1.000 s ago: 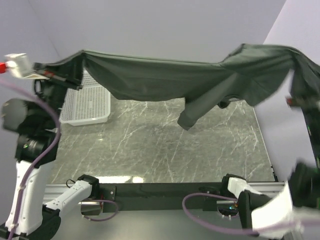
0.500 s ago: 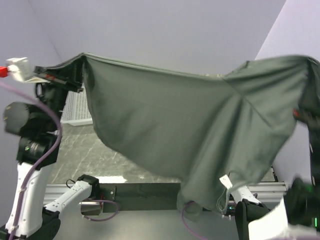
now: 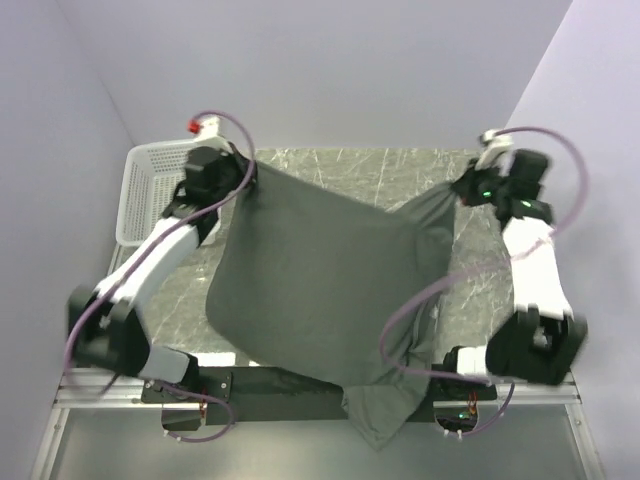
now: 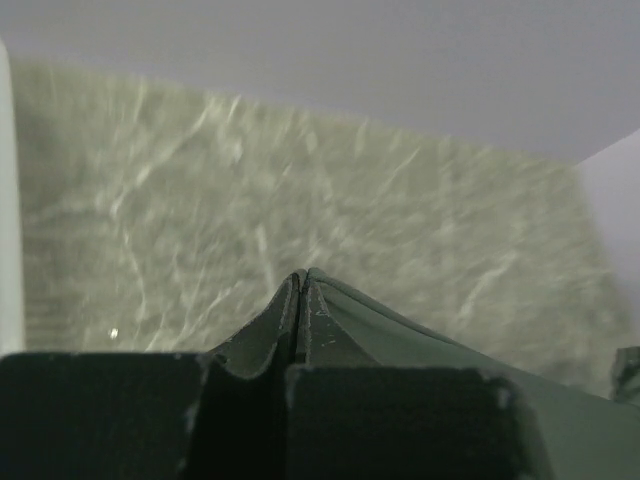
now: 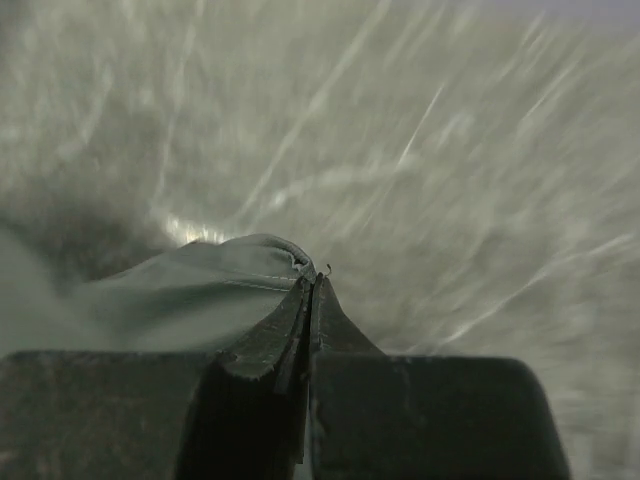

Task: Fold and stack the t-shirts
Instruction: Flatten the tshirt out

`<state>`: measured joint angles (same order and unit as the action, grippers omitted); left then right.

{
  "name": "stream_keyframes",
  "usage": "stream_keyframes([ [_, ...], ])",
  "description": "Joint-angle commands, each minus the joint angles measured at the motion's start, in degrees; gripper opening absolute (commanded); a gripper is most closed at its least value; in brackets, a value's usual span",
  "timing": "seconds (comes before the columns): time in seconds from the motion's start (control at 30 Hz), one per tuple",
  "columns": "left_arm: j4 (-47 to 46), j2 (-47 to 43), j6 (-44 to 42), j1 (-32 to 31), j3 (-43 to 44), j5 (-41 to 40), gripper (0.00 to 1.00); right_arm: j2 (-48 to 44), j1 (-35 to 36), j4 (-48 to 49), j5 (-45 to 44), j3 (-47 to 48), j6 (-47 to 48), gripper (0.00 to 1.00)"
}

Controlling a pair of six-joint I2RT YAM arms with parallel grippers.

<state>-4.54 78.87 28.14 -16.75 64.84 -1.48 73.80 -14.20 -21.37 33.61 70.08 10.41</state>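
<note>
A dark charcoal-grey t-shirt is stretched between both grippers over the marble table, its lower part hanging past the near edge. My left gripper is shut on the shirt's far left corner; the left wrist view shows the fabric pinched between the jaws. My right gripper is shut on the far right corner; the right wrist view shows a hemmed edge clamped at the gripper. Both wrist views are blurred by motion.
A white plastic mesh basket stands at the far left of the table, beside the left arm. Purple walls close in at the back and on both sides. The marble table shows at the far side and right.
Both arms swung down and forward from high near the camera to the far side of the table. The shirt, held up like a curtain, now drapes down over the table.
</note>
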Motion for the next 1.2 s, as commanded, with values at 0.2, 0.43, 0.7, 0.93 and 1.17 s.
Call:
stream_keyframes([
  [0.2, 0.0, 26.8, 1.0, -0.1, 14.0, -3.2, 0.00, 28.7, 7.8, 5.2, -6.0, 9.9, -2.6, 0.00],
  [0.43, 4.5, 37.8, -1.3, 0.0, 27.6, -6.6, 0.00, 37.5, 8.4, 2.1, -11.3, 22.8, -4.1, 0.00],
  [0.7, 10.0, 46.7, -1.6, 1.1, 39.3, -7.2, 0.00, 45.9, 9.3, -1.3, -9.3, 36.9, -6.5, 0.00],
  [0.93, 13.5, 51.6, -2.1, 2.2, 48.4, -6.7, 0.00, 50.0, 9.6, -3.9, -7.5, 46.2, -8.0, 0.00],
  [1.17, 14.9, 55.9, -3.3, 3.5, 55.7, -5.9, 0.00, 47.0, 9.6, -3.1, -2.6, 43.6, -8.0, 0.00],
])
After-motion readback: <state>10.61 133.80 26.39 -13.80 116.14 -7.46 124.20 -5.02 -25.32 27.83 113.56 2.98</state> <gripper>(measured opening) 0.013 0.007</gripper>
